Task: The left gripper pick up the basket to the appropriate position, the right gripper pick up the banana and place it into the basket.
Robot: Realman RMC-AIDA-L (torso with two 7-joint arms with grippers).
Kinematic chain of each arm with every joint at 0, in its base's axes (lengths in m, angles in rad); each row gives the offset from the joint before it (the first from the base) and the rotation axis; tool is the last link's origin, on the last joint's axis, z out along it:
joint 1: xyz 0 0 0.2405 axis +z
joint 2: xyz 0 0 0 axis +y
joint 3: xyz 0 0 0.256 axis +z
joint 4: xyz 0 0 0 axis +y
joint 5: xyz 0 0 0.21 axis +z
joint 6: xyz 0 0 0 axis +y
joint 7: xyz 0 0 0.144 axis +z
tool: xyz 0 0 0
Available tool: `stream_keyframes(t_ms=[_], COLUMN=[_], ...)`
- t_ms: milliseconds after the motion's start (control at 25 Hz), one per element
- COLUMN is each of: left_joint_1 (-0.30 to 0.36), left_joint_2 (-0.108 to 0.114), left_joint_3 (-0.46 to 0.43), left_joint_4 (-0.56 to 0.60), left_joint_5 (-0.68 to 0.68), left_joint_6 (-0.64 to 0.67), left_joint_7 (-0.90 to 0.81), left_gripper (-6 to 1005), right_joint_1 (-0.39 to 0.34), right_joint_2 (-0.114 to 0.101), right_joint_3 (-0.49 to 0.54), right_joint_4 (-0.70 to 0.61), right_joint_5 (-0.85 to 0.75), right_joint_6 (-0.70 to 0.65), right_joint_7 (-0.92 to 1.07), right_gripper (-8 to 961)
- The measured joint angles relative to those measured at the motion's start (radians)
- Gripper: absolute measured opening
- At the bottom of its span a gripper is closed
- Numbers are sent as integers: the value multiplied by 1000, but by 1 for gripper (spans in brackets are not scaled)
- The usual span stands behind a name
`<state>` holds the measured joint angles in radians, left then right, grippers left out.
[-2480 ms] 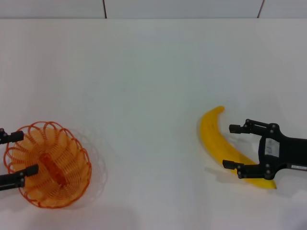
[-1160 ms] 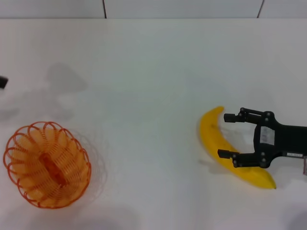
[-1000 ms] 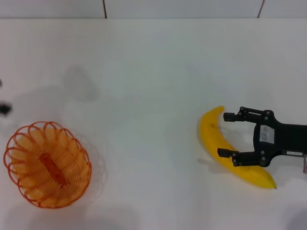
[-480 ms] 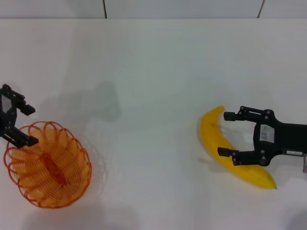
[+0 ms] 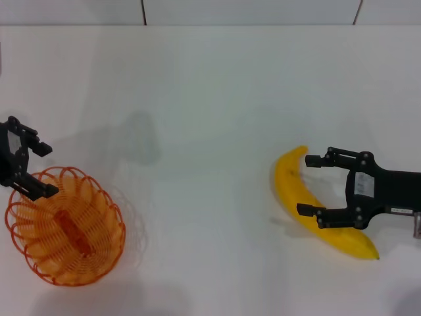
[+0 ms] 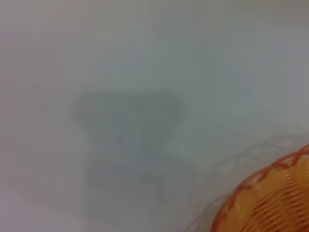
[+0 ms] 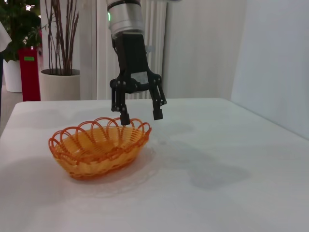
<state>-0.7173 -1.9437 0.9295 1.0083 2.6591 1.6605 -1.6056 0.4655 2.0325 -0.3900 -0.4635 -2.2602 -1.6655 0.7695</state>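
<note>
Jaws spread wide on the left gripper, pointing down over the far rim of the basket, one fingertip just at the scalloped edge, the other outside it and clear of the wire. Seen from the right wrist view as the same left gripper hanging vertically from an upright arm above that rim, nothing held between the fingers. Jaws likewise apart on the right gripper, lying low and level, reaching in from the robot's right with the nearer finger over the banana; no contact that can be told for sure, nothing clamped. Banana flat on the white table, curved, its upper tip just beside the farther finger, its lower end under the gripper's body. Basket upright on the table at the robot's left, well apart from the banana. In the left wrist view, only a corner of the basket and a soft shadow on the tabletop.
</note>
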Motion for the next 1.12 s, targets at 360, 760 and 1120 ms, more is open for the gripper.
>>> stream_keyframes(t_ms=[360, 760, 1120], left_joint_1=[-4, -14, -21], left_joint_2=[-5, -31, -55], left_joint_3=[8, 9, 52], left_joint_4=[-33, -51, -51], left_joint_5=[6, 43, 69], left_joint_6=[-57, -92, -104], left_joint_7=[1, 6, 13], left_gripper=[815, 689, 658], right_joint_1=[0, -1, -1], right_joint_2=[0, 0, 0], right_joint_3=[1, 1, 2], right_joint_4=[0, 0, 2], right_joint_5=[-1, 0, 0], right_joint_6=[0, -1, 0], right_joint_7=[-1, -1, -1], right_gripper=[866, 866, 866])
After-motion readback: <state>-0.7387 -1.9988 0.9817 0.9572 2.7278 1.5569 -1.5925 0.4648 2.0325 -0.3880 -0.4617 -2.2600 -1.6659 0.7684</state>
